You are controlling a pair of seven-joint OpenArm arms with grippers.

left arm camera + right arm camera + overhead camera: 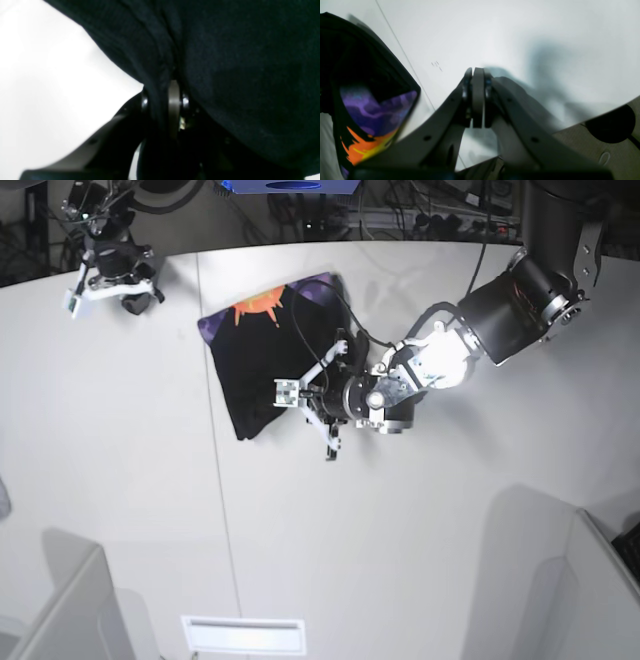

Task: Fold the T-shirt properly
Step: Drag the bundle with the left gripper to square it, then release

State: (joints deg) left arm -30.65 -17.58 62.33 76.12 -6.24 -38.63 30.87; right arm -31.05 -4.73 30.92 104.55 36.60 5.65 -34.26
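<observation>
A: T-shirt [237,62] first, from the left wrist view. Black cloth fills most of the picture, and the left gripper [165,100] is clamped on a bunched edge of it, a ridge of fabric running up from between the pads, white table [45,82] to one side.

B: And the right wrist view?

A: The right gripper [478,96] has its pads pressed together on nothing, hanging over bare table. The shirt lies off to the side there, its purple and orange print [373,117] turned up at a corner.

B: The base view?

A: The shirt [265,375] sits partly folded on the table near the far edge, the print showing along its far border. The left gripper [318,392] is at the shirt's near right edge; the right arm [110,265] is parked well apart, at the far corner.

B: So how should this fold go?

A: My judgement: carry the pinched edge low and straight across, keep the cloth taut so no crease rides along, line up the borders before letting go.
</observation>
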